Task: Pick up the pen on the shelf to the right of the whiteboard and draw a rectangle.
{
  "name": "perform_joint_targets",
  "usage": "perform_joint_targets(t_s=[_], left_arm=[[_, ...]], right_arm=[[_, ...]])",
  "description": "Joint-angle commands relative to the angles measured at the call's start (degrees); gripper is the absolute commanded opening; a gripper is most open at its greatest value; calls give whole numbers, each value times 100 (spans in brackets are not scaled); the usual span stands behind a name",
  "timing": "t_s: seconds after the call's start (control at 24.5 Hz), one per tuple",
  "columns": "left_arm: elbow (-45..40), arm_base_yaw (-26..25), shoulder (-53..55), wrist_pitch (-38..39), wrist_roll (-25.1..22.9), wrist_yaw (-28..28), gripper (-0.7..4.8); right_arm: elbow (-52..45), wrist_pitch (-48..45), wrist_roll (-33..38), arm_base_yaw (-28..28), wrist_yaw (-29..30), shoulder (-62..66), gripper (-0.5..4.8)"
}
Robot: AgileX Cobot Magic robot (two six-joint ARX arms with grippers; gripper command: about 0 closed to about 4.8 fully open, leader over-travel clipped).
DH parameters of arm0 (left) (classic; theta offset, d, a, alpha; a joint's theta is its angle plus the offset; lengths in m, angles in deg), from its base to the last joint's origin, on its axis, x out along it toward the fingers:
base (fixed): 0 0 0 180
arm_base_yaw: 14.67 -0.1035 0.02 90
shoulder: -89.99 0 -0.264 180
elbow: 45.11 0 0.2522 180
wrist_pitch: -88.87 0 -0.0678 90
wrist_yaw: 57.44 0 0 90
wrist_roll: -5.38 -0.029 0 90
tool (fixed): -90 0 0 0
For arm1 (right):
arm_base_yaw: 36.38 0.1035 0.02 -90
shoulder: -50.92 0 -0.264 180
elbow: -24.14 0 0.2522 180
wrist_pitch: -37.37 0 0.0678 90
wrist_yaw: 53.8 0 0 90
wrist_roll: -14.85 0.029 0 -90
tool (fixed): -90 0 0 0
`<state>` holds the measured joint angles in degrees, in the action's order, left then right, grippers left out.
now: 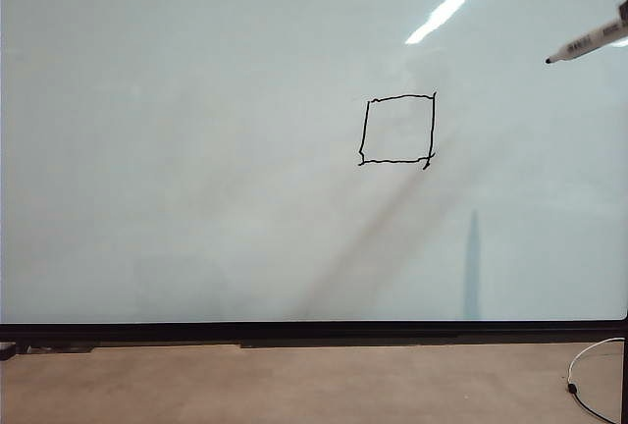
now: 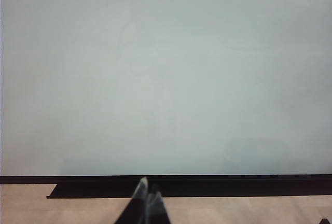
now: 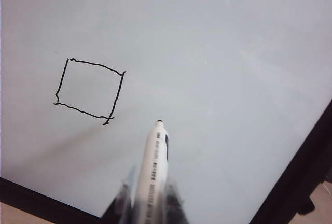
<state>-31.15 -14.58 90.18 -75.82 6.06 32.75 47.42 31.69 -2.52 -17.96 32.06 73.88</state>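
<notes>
Right gripper is closed around the pen, off the whiteboard and right of the finished rectangle; left gripper waits low, pinched on nothing; a loose grip could drop the pen.

Right gripper fingers clamped on pen; left gripper fingers closed

A light brown, matt desk runs below the thin black bottom edge of the large glossy pale whiteboard. A thin white cable with a black end lies on the desk below the whiteboard's right corner.
</notes>
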Motion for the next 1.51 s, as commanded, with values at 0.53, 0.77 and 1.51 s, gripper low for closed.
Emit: perform_joint_targets(t_s=[0.53,0.77,1.51], left_arm=[[17,0,0,-33,-24,2,-4],[17,0,0,-33,-24,2,-4],[17,0,0,-33,-24,2,-4]], right_arm=[[-772,-308,424,7,-153,-632,-5],[-949,-109,518,7,-238,-984,-5],[-949,1038,518,-4,-391,-1919,-5]])
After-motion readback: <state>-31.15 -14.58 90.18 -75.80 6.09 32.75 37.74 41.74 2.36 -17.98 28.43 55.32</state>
